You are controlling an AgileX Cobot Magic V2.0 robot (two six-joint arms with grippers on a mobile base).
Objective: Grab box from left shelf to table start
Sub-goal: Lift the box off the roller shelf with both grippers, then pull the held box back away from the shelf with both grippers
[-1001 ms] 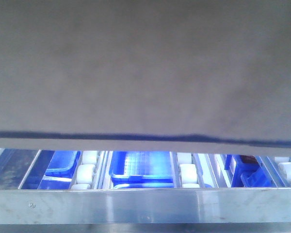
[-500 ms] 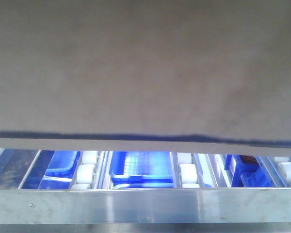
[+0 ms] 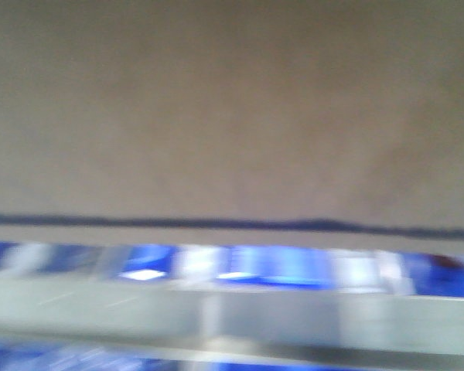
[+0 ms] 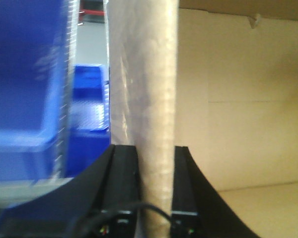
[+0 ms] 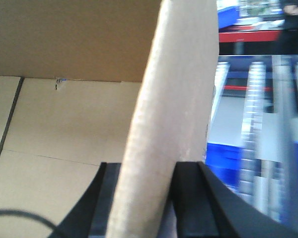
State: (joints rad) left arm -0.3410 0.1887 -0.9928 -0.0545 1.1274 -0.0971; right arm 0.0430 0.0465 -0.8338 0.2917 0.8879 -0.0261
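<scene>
The brown cardboard box [image 3: 232, 108] fills the upper two thirds of the blurred front view, its lower edge a dark line. Below it lies the left shelf's silver rail [image 3: 309, 317], with blue and white smears behind it. In the left wrist view my left gripper [image 4: 156, 156] is shut on the box's upright wall [image 4: 156, 89], with the box's inside [image 4: 238, 99] to the right. In the right wrist view my right gripper [image 5: 145, 173] is shut on the opposite wall [image 5: 174, 99], with the box's inside [image 5: 64, 124] to the left. The table is out of view.
Blue bins [image 4: 25, 99] stand close to the left of my left gripper. White roller tracks [image 5: 256, 124] and blue parts [image 5: 223, 158] run to the right of my right gripper. A red bar [image 5: 248, 35] crosses far behind.
The front view has blurred with motion. The silver rail now sits higher in the frame, with blue showing beneath it. The box still fills the same part of the view.
</scene>
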